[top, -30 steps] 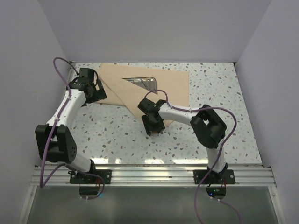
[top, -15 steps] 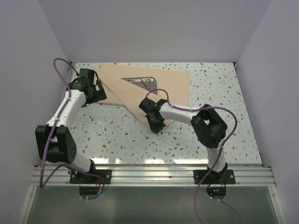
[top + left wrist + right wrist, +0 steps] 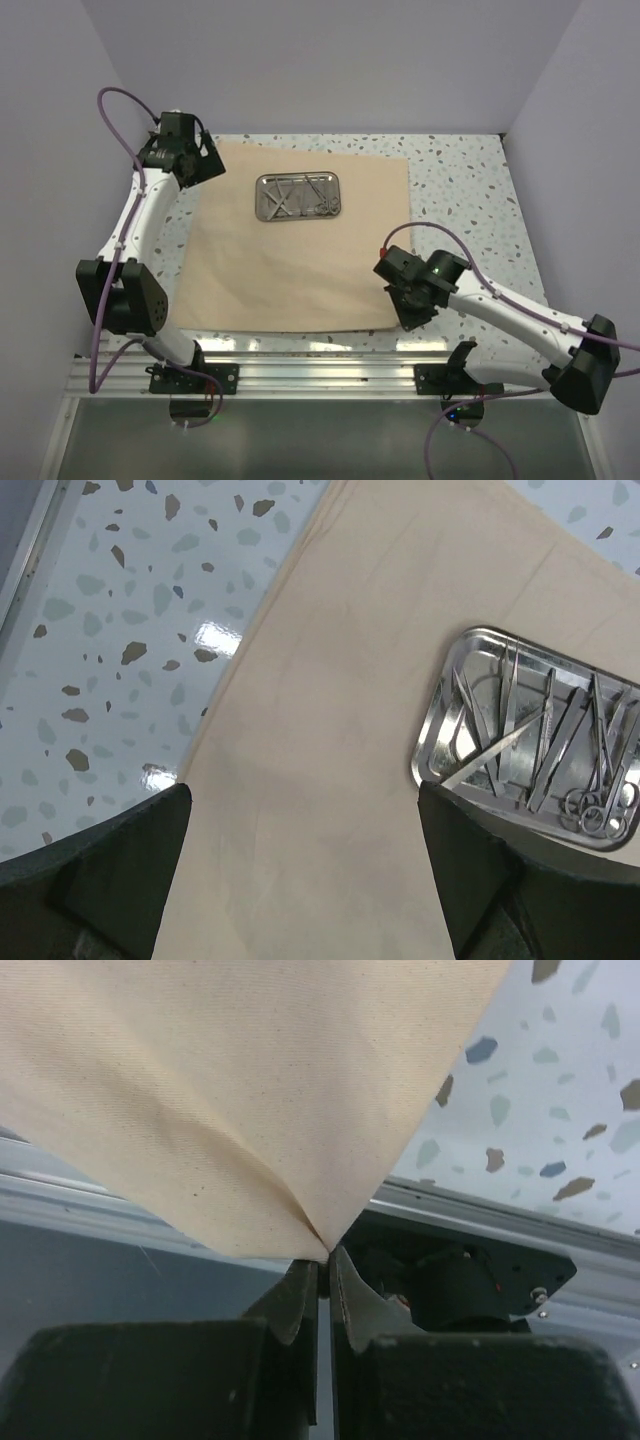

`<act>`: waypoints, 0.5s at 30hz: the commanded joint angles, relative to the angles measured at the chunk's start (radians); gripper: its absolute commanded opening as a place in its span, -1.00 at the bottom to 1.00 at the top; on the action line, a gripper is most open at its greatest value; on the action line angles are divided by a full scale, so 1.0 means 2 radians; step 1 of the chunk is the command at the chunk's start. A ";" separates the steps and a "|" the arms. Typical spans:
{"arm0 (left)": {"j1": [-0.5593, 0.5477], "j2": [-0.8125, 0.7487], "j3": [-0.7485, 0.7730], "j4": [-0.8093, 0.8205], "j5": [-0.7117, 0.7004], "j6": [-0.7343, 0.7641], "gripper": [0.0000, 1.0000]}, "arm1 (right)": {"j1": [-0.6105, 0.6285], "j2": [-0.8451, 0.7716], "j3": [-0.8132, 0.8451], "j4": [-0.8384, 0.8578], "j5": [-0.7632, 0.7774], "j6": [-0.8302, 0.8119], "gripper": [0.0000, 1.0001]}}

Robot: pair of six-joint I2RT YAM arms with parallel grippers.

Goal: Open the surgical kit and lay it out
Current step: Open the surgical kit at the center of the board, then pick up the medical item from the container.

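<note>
The beige cloth wrap (image 3: pixel 290 260) lies spread flat on the table. The shiny steel tray (image 3: pixel 299 196) sits on its far half, fully uncovered, with thin scissors (image 3: pixel 598 805) and tweezers (image 3: pixel 500 748) lying in it. My left gripper (image 3: pixel 200 166) is open and empty above the cloth's back left corner; in the left wrist view (image 3: pixel 302 792) the cloth (image 3: pixel 330 680) lies between its fingers, with the tray (image 3: pixel 440 730) to the right. My right gripper (image 3: pixel 412 316) is shut on the cloth's front right corner (image 3: pixel 240 1090), pinched at the fingertips (image 3: pixel 325 1260).
An aluminium rail (image 3: pixel 330 372) runs along the table's near edge, right under the held corner. Speckled table surface (image 3: pixel 470 190) shows to the right of the cloth and a narrower strip to its left. Lilac walls enclose three sides.
My right gripper pulled the folded flap off the tray toward the front right, spreading the cloth flat. The tray is now fully uncovered. My left gripper moved back toward the far left corner.
</note>
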 commanded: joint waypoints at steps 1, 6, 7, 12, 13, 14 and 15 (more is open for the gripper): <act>0.002 0.024 0.023 -0.002 0.004 -0.012 0.99 | 0.001 -0.015 -0.035 -0.100 -0.004 0.025 -0.87; 0.002 0.034 0.024 -0.002 0.018 -0.012 0.99 | 0.001 0.026 -0.022 -0.080 -0.017 0.035 0.97; 0.002 0.036 0.024 -0.003 0.023 -0.012 0.99 | 0.001 0.032 -0.011 -0.079 -0.011 0.043 0.97; 0.001 0.048 0.018 0.001 0.053 0.011 0.99 | 0.000 0.092 0.096 -0.057 0.033 0.034 0.97; 0.000 0.055 0.017 0.004 0.064 0.021 0.99 | -0.002 0.108 0.137 -0.049 0.048 0.019 0.97; -0.003 0.057 0.016 0.007 0.071 0.026 0.99 | -0.009 0.124 0.157 -0.031 0.052 0.010 0.97; -0.004 0.061 0.017 0.016 0.077 0.034 0.99 | -0.015 0.166 0.195 -0.021 0.055 0.002 0.97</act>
